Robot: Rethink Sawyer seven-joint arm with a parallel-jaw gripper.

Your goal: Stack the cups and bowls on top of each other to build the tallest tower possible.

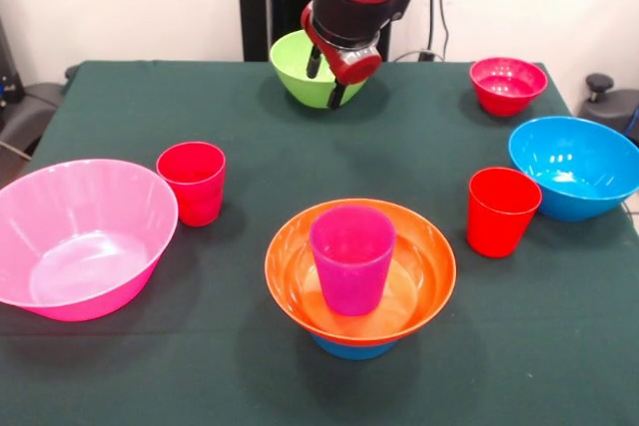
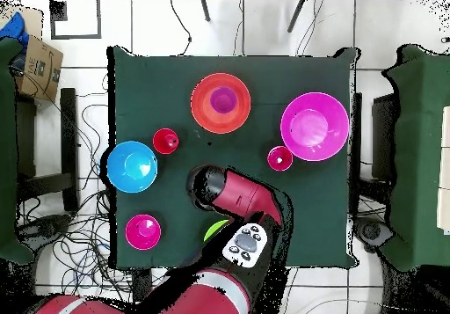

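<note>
Heads up, your arm covers most of the lime green bowl [image 1: 300,69] from above, so you only catch a sliver of it there. The gripper [image 1: 330,79] hangs right over that bowl; you can't tell whether it's parted or closed. The tower [image 1: 359,276] sits mid-table: purple cup [image 1: 351,258] in the orange bowl [image 1: 419,276], a blue bowl [image 1: 351,349] barely peeking underneath. Red cups [image 1: 192,182] flank it, well apart.

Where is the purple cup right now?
In the front view, the purple cup stands upright inside the orange bowl, near the table's front middle, between two red cups.
</note>
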